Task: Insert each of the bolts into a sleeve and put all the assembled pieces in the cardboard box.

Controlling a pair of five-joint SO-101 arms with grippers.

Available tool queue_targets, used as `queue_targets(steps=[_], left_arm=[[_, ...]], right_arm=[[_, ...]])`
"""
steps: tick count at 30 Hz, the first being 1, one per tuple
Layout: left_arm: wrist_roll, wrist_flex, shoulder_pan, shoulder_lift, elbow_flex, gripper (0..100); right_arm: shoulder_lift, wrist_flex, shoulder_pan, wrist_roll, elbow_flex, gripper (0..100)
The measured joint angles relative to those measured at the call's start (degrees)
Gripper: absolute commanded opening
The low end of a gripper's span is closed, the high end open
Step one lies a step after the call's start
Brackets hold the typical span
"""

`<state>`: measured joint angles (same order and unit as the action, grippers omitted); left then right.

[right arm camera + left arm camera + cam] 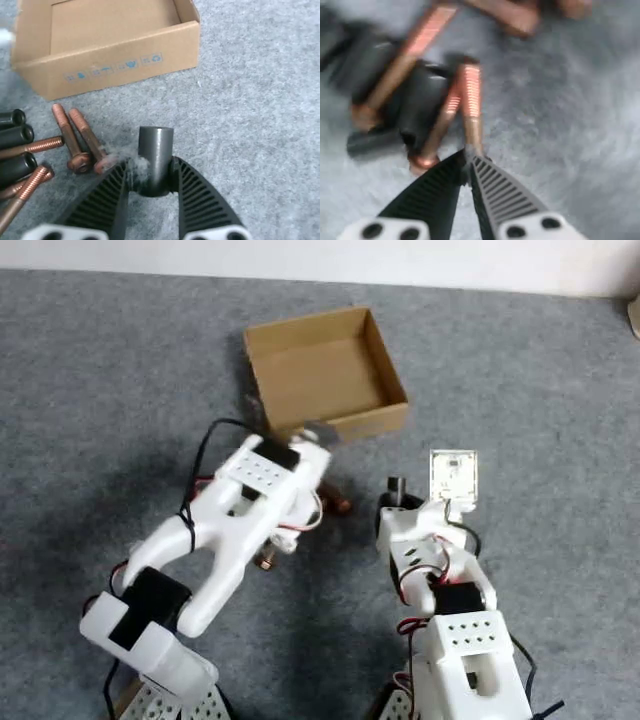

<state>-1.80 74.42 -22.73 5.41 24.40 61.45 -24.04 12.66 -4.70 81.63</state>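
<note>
The left gripper [469, 162] is closed tight on one end of a copper bolt [471, 100] above spare sleeves [420, 105] on the grey carpet [260, 100]. The right gripper [149, 169], jaws closed on it, clamps a black sleeve [155, 145] upright near the cardboard box [107, 55], beside loose bolts [75, 135].

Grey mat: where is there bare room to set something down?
Bare mat lies left of the cardboard box and right of it, past the right hand. The box floor is bare too. Crowded: the bolts and sleeves between the arms, before the box.
</note>
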Motion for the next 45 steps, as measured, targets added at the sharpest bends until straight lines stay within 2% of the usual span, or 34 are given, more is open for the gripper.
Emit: queue_targets(steps=[2,5,9,11,23,25,29,32,34,45], left_arm=[[-3.1,-0.1,-1.1,0.0,1.6,1],[-3.3,-0.3,-1.3,-0.2,2.8,3],[-3.3,-0.3,-1.2,-0.2,2.8,17],[-3.3,-0.3,-1.2,-0.2,2.9,20],[-3.3,-1.7,-1.1,0.7,3.5,20],[-3.4,-3.3,0.4,3.5,4.0,20],[-3.3,-1.5,1.8,9.0,0.0,20],[-3.4,2.1,1.8,12.5,-4.2,14],[-3.3,3.6,1.9,13.9,-5.9,1],[-4.1,4.7,-1.5,11.5,-3.3,0]], right_arm=[[0.0,0.0,0.0,0.0,0.0,0.4],[0.0,0.0,0.0,0.0,0.0,0.4],[0.0,0.0,0.0,0.0,0.0,0.4],[0.0,0.0,0.0,0.0,0.0,0.4],[0.0,0.0,0.0,0.0,0.0,0.4],[0.0,0.0,0.0,0.0,0.0,0.4],[0.1,0.0,0.0,0.0,0.0,0.4],[0.1,0.0,0.0,0.0,0.0,0.4],[0.1,0.0,0.0,0.0,0.0,0.4],[0.1,0.0,0.0,0.0,0.0,0.4]])
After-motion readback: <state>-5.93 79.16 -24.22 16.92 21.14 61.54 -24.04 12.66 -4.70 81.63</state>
